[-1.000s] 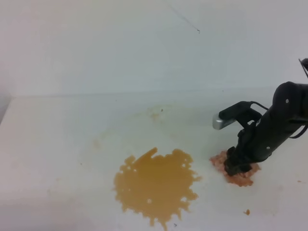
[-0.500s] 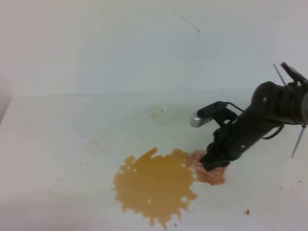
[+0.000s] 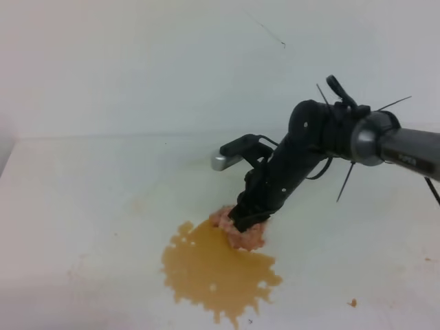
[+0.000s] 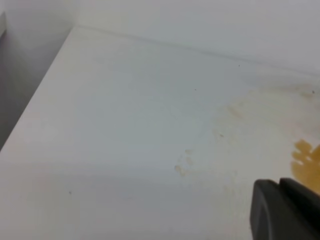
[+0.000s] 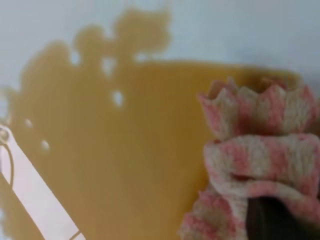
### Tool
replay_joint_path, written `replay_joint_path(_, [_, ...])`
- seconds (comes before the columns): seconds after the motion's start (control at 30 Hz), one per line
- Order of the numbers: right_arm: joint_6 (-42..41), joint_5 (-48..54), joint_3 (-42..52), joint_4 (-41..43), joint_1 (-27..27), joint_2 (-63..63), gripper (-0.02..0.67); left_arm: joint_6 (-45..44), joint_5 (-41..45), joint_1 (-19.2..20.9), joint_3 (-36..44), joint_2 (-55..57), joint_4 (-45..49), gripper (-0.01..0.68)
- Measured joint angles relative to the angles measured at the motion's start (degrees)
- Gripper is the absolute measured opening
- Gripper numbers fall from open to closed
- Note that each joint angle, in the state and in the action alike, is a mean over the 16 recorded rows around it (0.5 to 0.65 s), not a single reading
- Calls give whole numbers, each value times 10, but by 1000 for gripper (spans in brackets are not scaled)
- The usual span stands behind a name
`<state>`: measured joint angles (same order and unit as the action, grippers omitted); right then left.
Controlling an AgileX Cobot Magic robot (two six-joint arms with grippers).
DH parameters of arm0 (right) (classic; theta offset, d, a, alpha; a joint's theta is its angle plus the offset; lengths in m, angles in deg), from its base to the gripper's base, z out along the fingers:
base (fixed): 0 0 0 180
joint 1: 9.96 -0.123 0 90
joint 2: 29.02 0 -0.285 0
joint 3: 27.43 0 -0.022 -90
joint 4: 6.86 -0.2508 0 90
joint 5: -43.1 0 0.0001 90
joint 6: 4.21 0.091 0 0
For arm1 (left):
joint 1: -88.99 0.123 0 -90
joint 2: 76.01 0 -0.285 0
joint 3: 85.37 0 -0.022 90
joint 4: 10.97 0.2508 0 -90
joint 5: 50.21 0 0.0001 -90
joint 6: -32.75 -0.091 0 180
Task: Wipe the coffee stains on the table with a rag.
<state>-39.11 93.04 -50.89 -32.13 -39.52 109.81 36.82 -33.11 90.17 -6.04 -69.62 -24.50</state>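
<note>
With the right gripper (image 3: 246, 221) clamped on the rag (image 3: 238, 230) and angled steeply down, presses the cloth flat onto the table (image 3: 82, 192) at the upper right edge of the stains (image 3: 216, 268), probably so that a drag across the blotch soaks up liquid rather than skating over it. Grips the wad from above, leaving cloth bulging out around the jaws to act as the wiping face. Hides the jaw tips themselves inside the folds in the high view; shows only a dark corner of one finger (image 5: 272, 220) under pink-striped cloth (image 5: 260, 150) in the right wrist view, with amber liquid (image 5: 115, 150) filling most of that frame. Cuts off the left gripper (image 4: 285, 210) at the frame corner in the left wrist view, so cannot tell whether open or closed; absent from the high view. Leaves a small orange crumb (image 3: 353, 302) lying well apart at lower right.
</note>
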Motion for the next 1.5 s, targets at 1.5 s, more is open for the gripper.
replay_joint_path(1.5, [13,10,-1,44,53,-24,33,0,0,0,1,-1,0,1])
